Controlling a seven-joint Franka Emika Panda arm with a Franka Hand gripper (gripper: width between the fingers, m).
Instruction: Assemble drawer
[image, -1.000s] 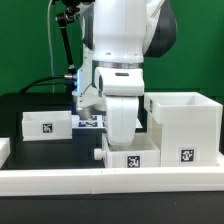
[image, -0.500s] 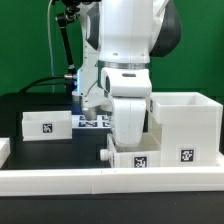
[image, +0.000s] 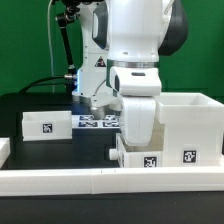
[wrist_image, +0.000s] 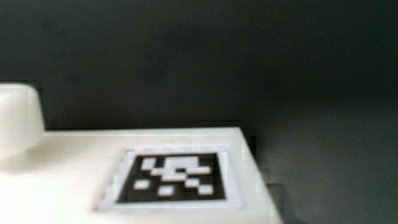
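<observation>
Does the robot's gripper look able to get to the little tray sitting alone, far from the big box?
Probably yes. The gripper is low over the other tray beside the box shell, but the lone tray sits open, nothing on top, with bare table between them.

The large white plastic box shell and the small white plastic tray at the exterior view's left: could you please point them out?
Large white plastic box shell (image: 190, 128), exterior view, front wall.
Small white plastic tray (image: 45, 127), exterior view, front tag.
</observation>
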